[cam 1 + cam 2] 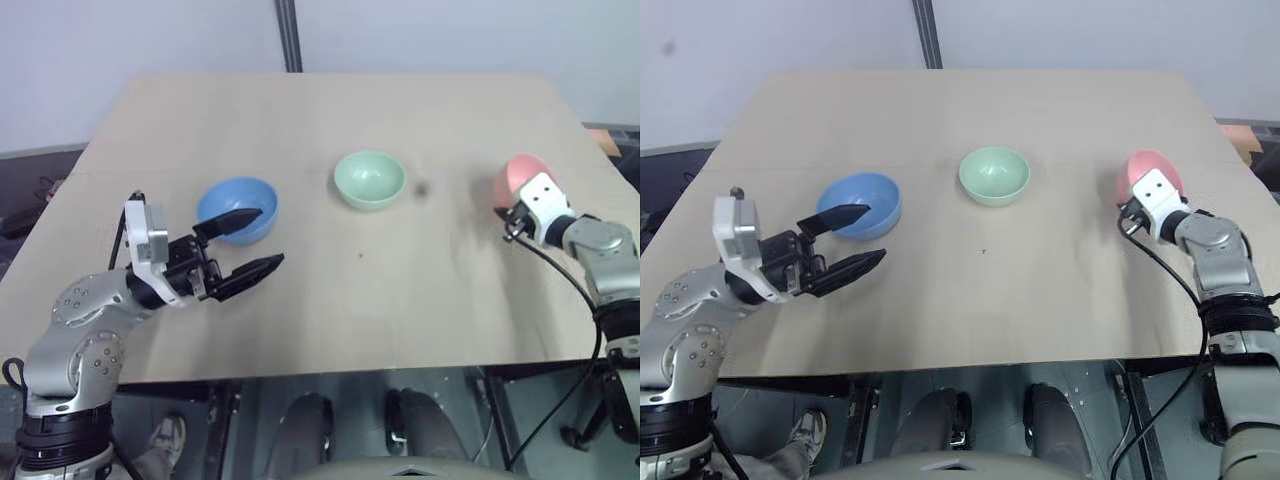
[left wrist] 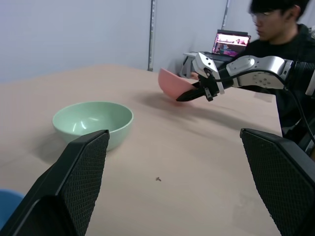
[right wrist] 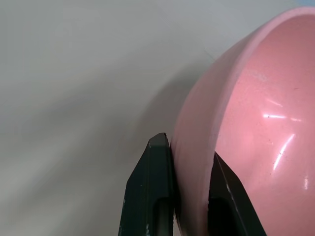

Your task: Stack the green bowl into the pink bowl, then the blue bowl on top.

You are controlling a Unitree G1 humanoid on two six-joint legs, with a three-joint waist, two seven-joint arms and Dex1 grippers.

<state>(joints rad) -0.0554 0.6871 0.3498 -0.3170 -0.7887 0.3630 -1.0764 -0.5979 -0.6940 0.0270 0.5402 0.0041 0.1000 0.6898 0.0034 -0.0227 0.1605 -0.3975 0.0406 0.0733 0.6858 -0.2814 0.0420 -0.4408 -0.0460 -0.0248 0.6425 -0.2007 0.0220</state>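
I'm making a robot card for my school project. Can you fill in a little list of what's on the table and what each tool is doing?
Table: light wooden tabletop
Left side: small round light blue plastic bowl, upright
Middle: small round mint-green plastic bowl, upright
Right side: small round salmon-pink plastic bowl, tipped
Left tool: open, beside the blue bowl, holding nothing
Right tool: shut on the pink bowl's rim
Stacked: nothing yet

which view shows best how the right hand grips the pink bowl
The right wrist view: the pink bowl fills it, its rim pinched between the right hand. The left wrist view shows it tilted from the side; the eye views show it partly behind the hand.
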